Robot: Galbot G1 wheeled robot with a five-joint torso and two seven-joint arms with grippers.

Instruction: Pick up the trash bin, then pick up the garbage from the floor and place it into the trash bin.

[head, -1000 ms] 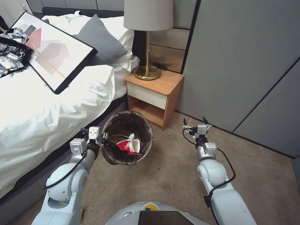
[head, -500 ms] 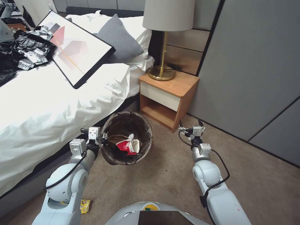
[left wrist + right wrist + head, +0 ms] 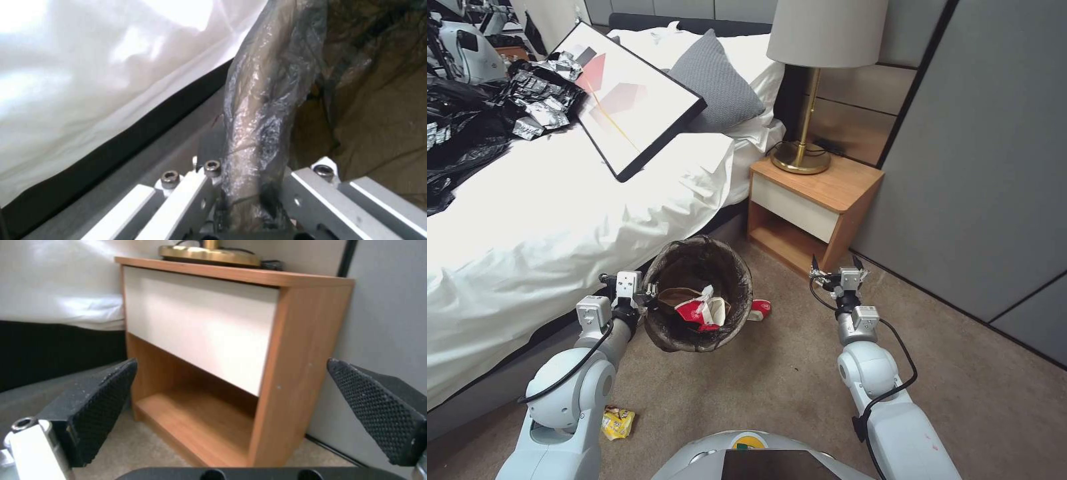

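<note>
View has swung left over the last second, so the base is turning, not the things; yellow snack wrapper (image 3: 618, 423) now shows on the carpet by the left arm, and a red-and-white cup (image 3: 759, 309) shows just past the bin; likely next pickups; left claw (image 3: 650, 291) pinches the lined rim of the trash bin (image 3: 699, 293), held off the floor beside the bed (image 3: 547, 227), paper bag and cup inside; right claw (image 3: 836, 267) spread wide, empty, arm forward facing the nightstand (image 3: 249, 350)
</note>
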